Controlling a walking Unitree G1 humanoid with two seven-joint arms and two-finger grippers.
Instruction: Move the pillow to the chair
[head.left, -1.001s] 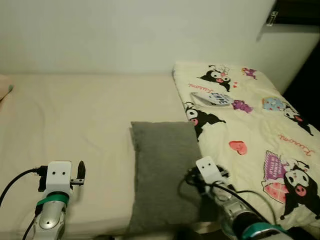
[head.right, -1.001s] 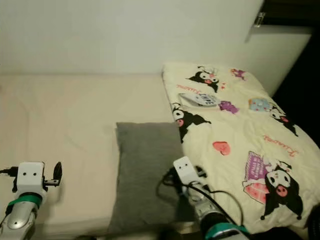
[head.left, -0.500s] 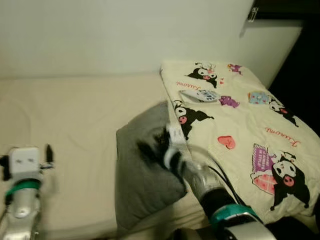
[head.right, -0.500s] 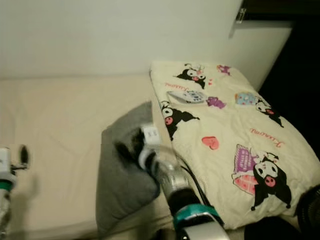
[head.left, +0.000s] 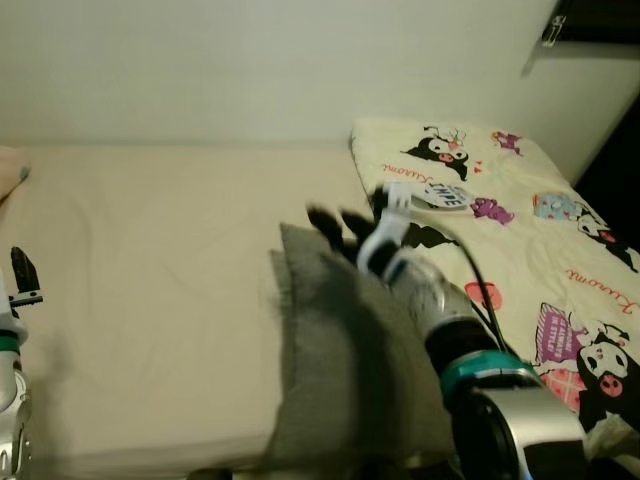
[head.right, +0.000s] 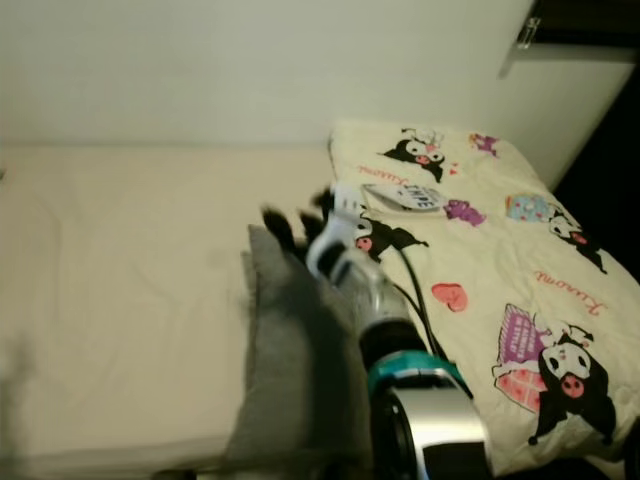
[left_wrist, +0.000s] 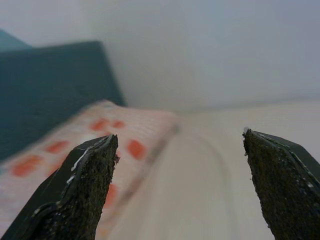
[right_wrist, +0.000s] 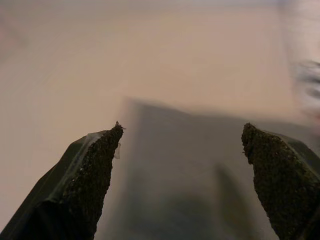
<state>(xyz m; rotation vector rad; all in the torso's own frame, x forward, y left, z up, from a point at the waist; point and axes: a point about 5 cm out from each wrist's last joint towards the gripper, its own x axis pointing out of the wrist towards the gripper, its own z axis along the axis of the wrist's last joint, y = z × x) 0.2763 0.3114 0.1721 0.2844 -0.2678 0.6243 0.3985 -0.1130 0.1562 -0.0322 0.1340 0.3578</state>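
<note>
Over bed: right gripper (head.left: 338, 222) fingers spread above grey pillow (head.left: 340, 370); left fingers spread.

Home bedroom, bed (head.left: 150, 290) laid with plain cream sheet, cartoon-printed quilt (head.left: 560, 260) spread at one end, grey pillow (head.left: 340, 370), bare pale wall (head.left: 250, 70) behind.

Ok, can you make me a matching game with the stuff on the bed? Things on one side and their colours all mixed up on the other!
Things:
1. pillow
2. blanket
3. bed sheet
4. right gripper

Colours:
A. plain cream
B. black fingers
C. grey
D. pale yellow with cartoon pictures

Pairs: 1-C, 2-D, 3-A, 4-B
</note>
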